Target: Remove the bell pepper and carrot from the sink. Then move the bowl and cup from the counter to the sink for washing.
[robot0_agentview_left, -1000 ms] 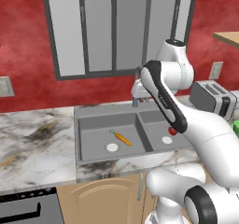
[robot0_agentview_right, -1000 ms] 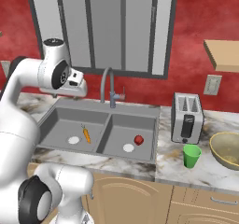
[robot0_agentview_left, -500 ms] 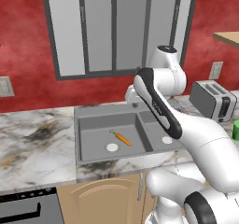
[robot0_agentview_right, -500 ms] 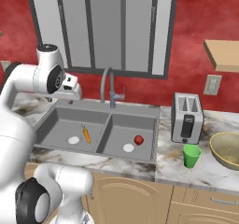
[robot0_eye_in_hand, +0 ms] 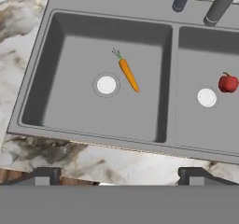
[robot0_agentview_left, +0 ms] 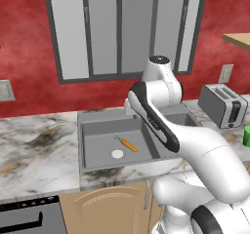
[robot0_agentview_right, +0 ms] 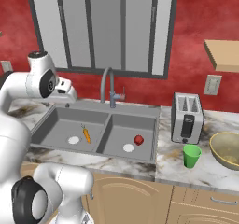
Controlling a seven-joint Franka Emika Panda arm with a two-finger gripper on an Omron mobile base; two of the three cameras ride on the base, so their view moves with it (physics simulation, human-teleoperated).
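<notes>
The slim orange carrot (robot0_eye_in_hand: 128, 74) lies in the left basin of the grey sink (robot0_eye_in_hand: 112, 3), beside its white drain. In the right basin sits the red bell pepper (robot0_eye_in_hand: 228, 83), next to the other drain. My gripper (robot0_eye_in_hand: 120, 177) hangs high over the sink's near rim, open wide with nothing between its fingertips (robot0_eye_in_hand: 44, 175). From the right base view the hand (robot0_agentview_right: 64, 92) hovers above the sink's back left corner. The green cup (robot0_agentview_right: 191, 155) and the olive-yellow bowl (robot0_agentview_right: 226, 148) stand on the marble counter (robot0_agentview_right: 177, 164) right of the sink.
A tall curved faucet (robot0_agentview_right: 109, 85) rises behind the divider between the basins. A silver toaster (robot0_agentview_right: 186, 118) stands just right of the sink, behind the cup. Left of the sink runs bare marble counter (robot0_agentview_left: 39, 145). A wooden shelf (robot0_agentview_right: 224, 55) hangs at the upper right.
The arm has swung left and a little lower, carrying the hand from near the faucet toward the left basin. The gripper stayed open. Carrot, pepper, cup and bowl have not moved.
</notes>
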